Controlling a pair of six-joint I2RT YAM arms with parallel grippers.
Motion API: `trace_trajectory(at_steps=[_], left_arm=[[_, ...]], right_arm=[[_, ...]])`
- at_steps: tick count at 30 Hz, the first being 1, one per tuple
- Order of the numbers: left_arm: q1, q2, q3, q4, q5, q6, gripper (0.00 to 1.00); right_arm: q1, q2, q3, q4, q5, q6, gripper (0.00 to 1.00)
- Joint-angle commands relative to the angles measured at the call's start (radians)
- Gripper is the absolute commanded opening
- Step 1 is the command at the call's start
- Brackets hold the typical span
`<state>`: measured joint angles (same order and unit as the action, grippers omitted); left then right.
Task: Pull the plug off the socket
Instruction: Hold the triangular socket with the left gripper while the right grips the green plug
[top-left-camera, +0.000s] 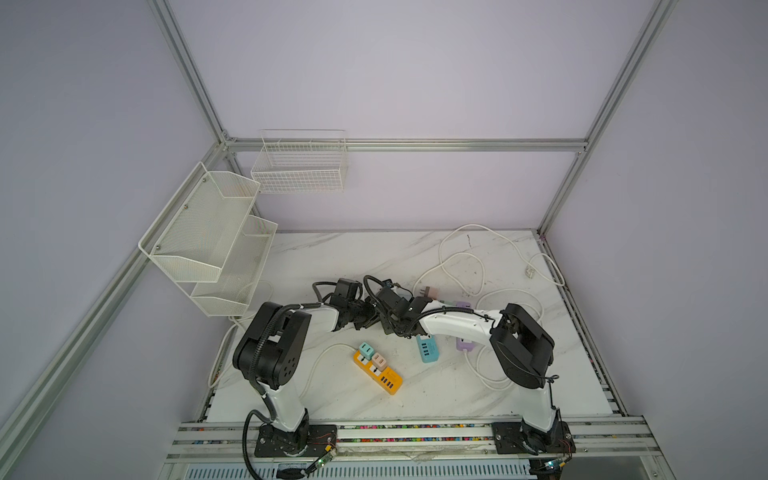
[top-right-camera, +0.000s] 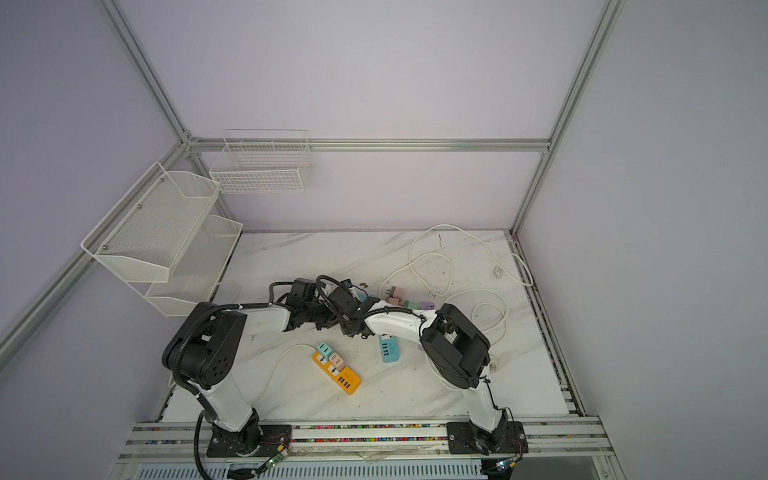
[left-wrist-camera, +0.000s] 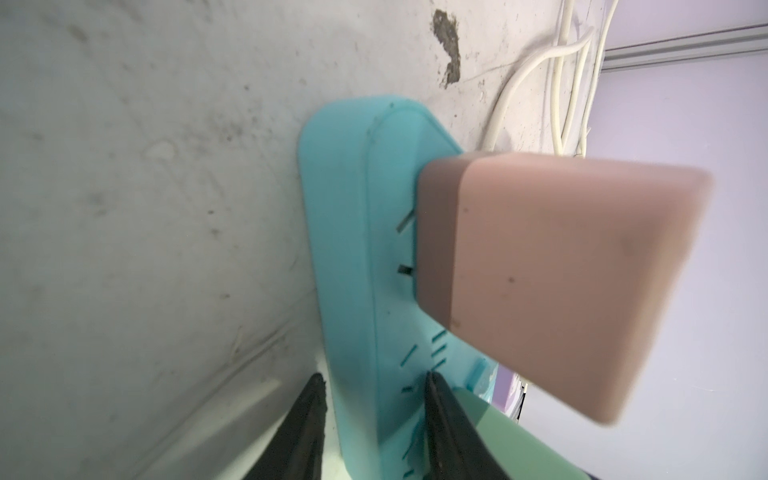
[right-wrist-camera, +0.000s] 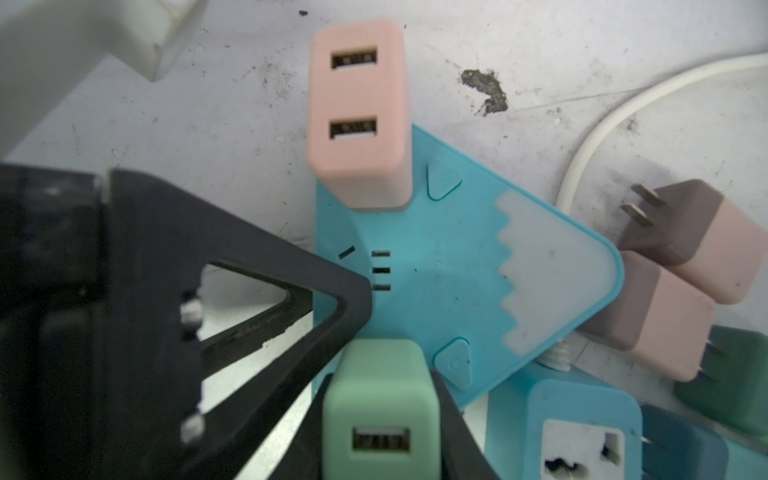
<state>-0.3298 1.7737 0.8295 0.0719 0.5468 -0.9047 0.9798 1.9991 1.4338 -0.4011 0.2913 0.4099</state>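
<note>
Marble table (top-left-camera: 374, 257), mid-way across: both arms met there, and in both top views they hid what they worked on. The right wrist view showed the green plug (right-wrist-camera: 382, 415), rounded, a USB port in its top, seated in the teal triangular socket (right-wrist-camera: 449, 270), with the right gripper (right-wrist-camera: 380, 374) clamped on its sides. The left wrist view showed the left gripper (left-wrist-camera: 374, 376) closing on the socket's edge. A pink plug (right-wrist-camera: 359, 112) sat in another corner. Faint lettering on the socket was unreadable. Loose plugs (right-wrist-camera: 685, 241) lay just right of it.
</note>
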Motion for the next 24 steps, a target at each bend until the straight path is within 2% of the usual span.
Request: trace_trajectory(at_steps=[1, 12, 19, 21, 24], left_arm=[[-0.022, 0.002, -0.016, -0.108, -0.020, 0.028, 0.38], [-0.023, 0.010, -0.021, -0.151, -0.052, 0.046, 0.37], [-0.027, 0.007, -0.014, -0.150, -0.052, 0.035, 0.36], [-0.031, 0.006, -0.010, -0.149, -0.047, 0.032, 0.36], [-0.041, -0.001, -0.005, -0.151, -0.048, 0.029, 0.36]], right_arm=[[0.003, -0.013, 0.025, -0.027, -0.003, -0.001, 0.24], [0.015, 0.008, 0.062, -0.049, 0.009, 0.003, 0.23], [-0.013, -0.027, 0.023, -0.033, 0.040, -0.012, 0.23], [0.001, -0.015, 0.032, -0.021, 0.016, -0.013, 0.23], [0.037, 0.022, 0.070, -0.047, 0.051, -0.008, 0.23]])
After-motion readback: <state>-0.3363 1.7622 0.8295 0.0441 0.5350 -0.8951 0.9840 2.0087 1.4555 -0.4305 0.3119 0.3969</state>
